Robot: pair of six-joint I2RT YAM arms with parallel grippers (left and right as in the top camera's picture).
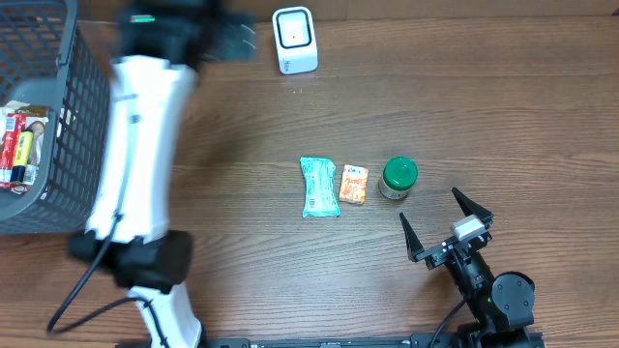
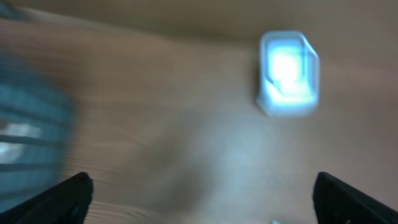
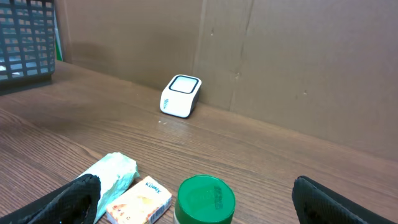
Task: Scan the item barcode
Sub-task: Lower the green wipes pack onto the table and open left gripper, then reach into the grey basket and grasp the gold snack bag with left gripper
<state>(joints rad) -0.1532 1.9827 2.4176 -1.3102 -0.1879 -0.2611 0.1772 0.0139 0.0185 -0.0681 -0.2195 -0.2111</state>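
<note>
Three items lie in a row mid-table: a teal packet [image 1: 320,187], a small orange box [image 1: 354,184] and a green-lidded jar [image 1: 398,178]. The white barcode scanner [image 1: 294,39] stands at the far edge. My left arm [image 1: 140,155] is blurred and reaches toward the far left. In the blurred left wrist view, the left gripper [image 2: 202,199] is open and empty, with the scanner [image 2: 288,74] ahead to the right. My right gripper [image 1: 445,227] is open just to the right of the jar [image 3: 205,194], holding nothing. The packet [image 3: 112,174], box [image 3: 138,199] and scanner [image 3: 181,96] lie beyond it.
A dark mesh basket [image 1: 68,145] stands at the far left with red and yellow packets [image 1: 19,145] inside. In the right wrist view a cardboard wall [image 3: 280,56] rises behind the scanner. The basket's corner [image 3: 28,37] shows at top left.
</note>
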